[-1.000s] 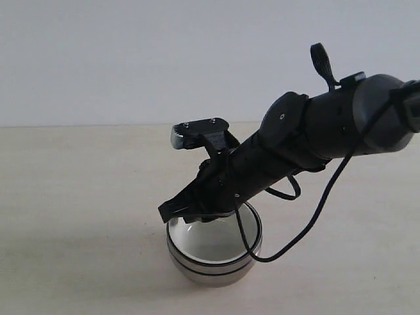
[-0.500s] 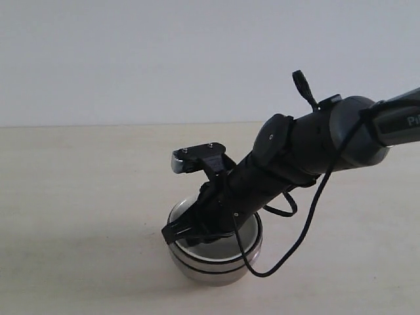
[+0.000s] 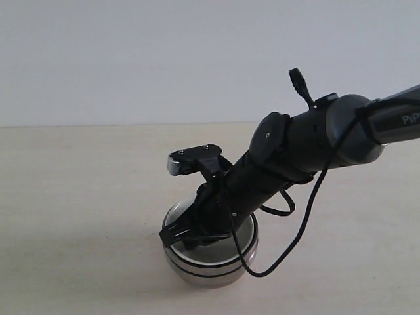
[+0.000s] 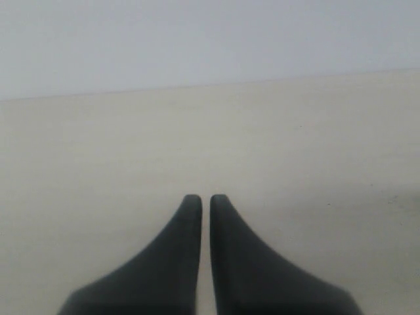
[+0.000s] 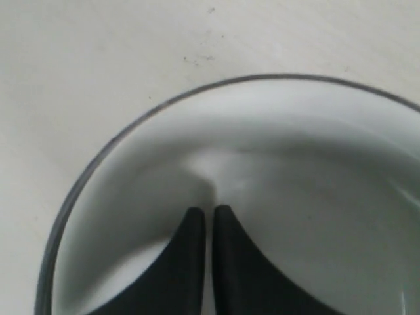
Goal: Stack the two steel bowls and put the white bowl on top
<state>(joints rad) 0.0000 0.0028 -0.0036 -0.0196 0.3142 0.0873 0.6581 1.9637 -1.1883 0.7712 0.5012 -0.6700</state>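
The exterior camera sat close, slightly above the table, facing a pale wall, with the bowls low in frame. The right wrist camera looked steeply down past the right gripper into the top bowl, very near; both views shared that stack. The left wrist camera looked low past the left gripper across table to wall.

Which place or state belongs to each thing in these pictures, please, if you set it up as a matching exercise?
Things:
1 right tool
2 left tool
3 steel bowls
4 table

Places or states:
a shiny, stacked one in the other
b pale beige, flat
c shut, tips down inside the bowls
d shut, over the tabletop with no bowl in its view

Pairs: 1-c, 2-d, 3-a, 4-b
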